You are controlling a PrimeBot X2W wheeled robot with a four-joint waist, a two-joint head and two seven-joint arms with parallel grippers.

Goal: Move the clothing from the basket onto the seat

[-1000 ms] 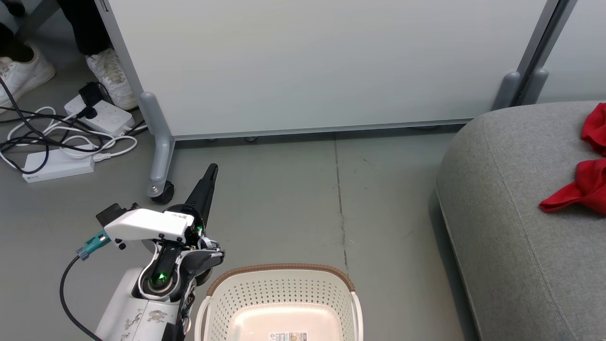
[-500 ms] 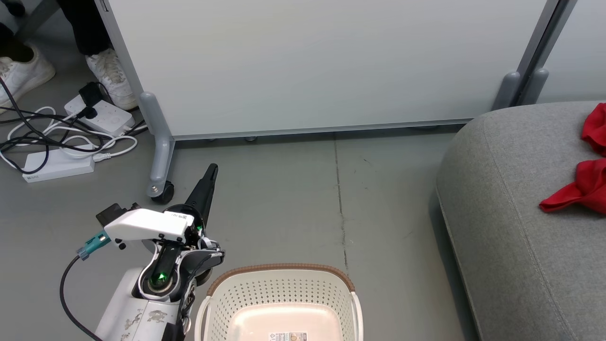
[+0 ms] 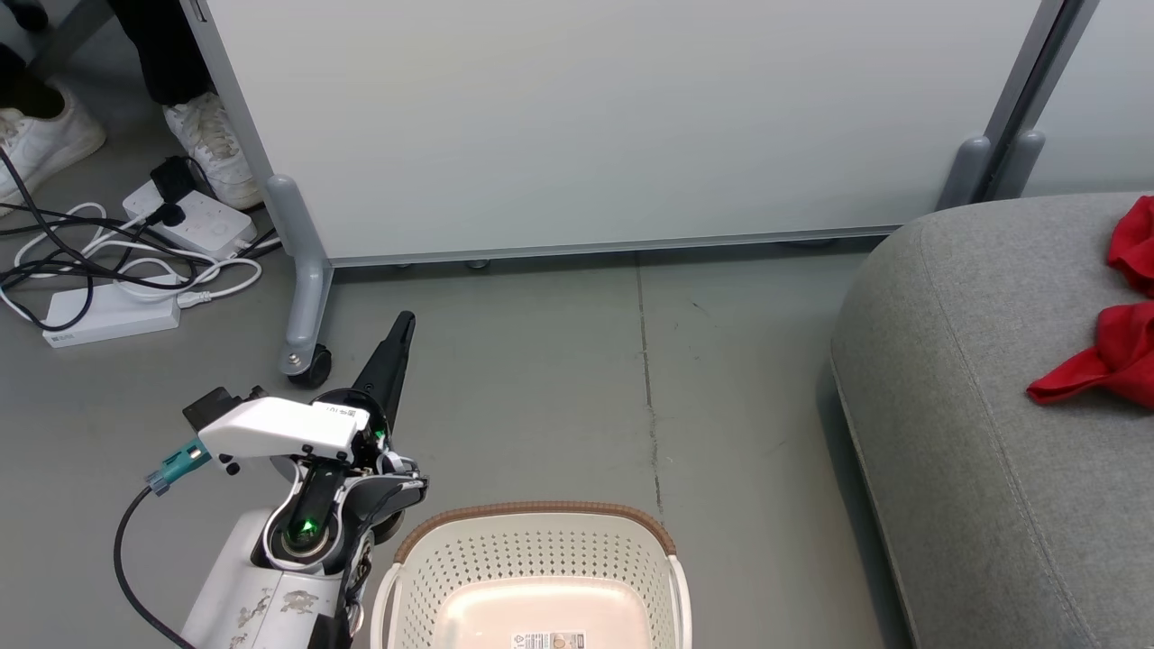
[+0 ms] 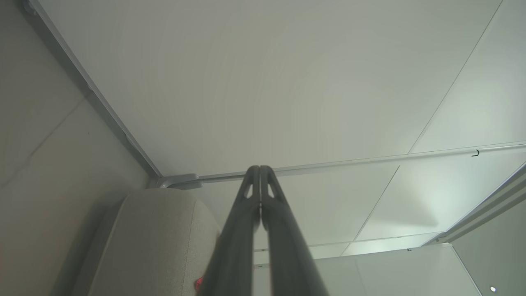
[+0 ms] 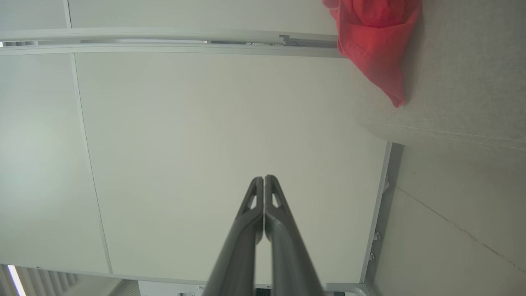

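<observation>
- Since the basket (image 3: 536, 510) at the bottom edge of the head view shows a bare bottom, w/ just a sticker (image 3: 548, 640) too small to read, the job looks done or close to it, I'd say.
- Same view: the clothing (image 3: 1113, 347), bright red, lies on the seat (image 3: 974, 433) at far right, cut by the frame edge. Its lower piece tapers to a point toward the basket side.
- Also there, the left claw (image 3: 405, 320) sits up-left of the basket, fingers pressed together, holding nothing, aimed at the partition panel (image 3: 586, 126). The clothing is well off to its right, so the right arm is prob. the nearer one for any tidy-up.
- Tiny print on the left wrist housing (image 3: 297, 428): can't read it.
- Left wrist view: fingers meet at the tips, nothing btwn them. Seat corner at low left, a red speck by it.
- Right wrist view: right claw (image 5: 263, 179) closed too, empty. Clothing at top right on the seat, well apart from the tips.
</observation>
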